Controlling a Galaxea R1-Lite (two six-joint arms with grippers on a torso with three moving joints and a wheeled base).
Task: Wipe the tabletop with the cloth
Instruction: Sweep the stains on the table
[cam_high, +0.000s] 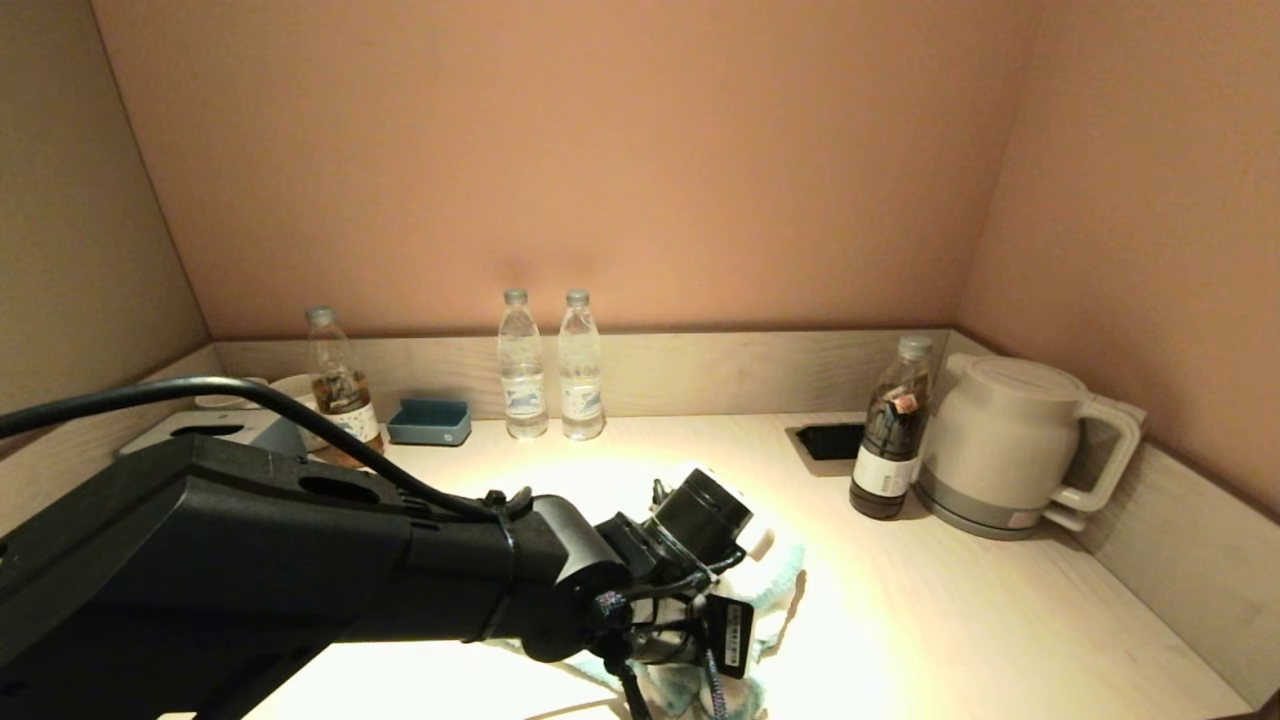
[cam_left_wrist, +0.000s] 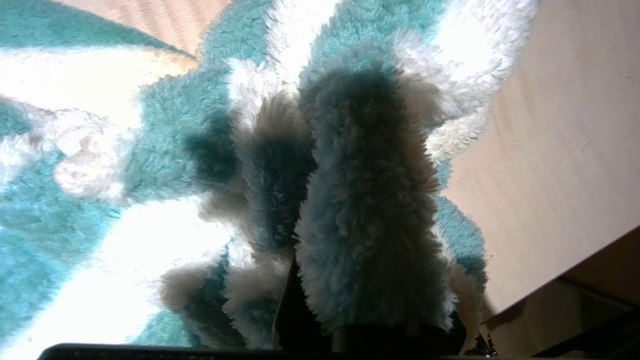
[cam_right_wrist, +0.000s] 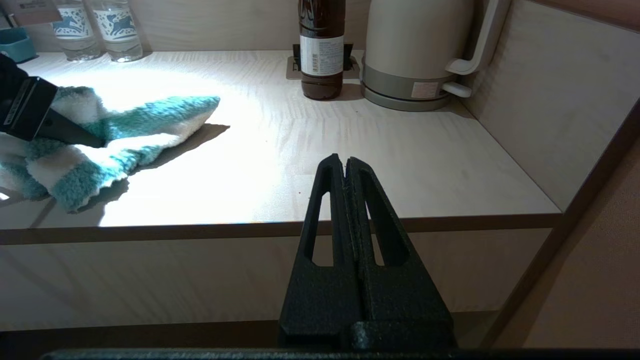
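As you look down from the head, your left tool (cam_high: 700, 640) sits low over the table (cam_high: 950, 620), with the cloth (cam_high: 780, 590) bunched under and just beyond it. Farther ahead of it stand two water bottles (cam_high: 550, 370); off toward the far right are a dark bottle (cam_high: 888, 440) and a kettle (cam_high: 1010, 445).

In the left wrist view, you see the tool clenched on a fluffy teal-and-white fold of the cloth (cam_left_wrist: 365, 200), the rest spread on the table (cam_left_wrist: 560, 150).

From the right wrist, your right tool (cam_right_wrist: 346, 162) hangs before the table's front edge, fingers pressed together and holding nothing, well apart from the cloth (cam_right_wrist: 125, 130).
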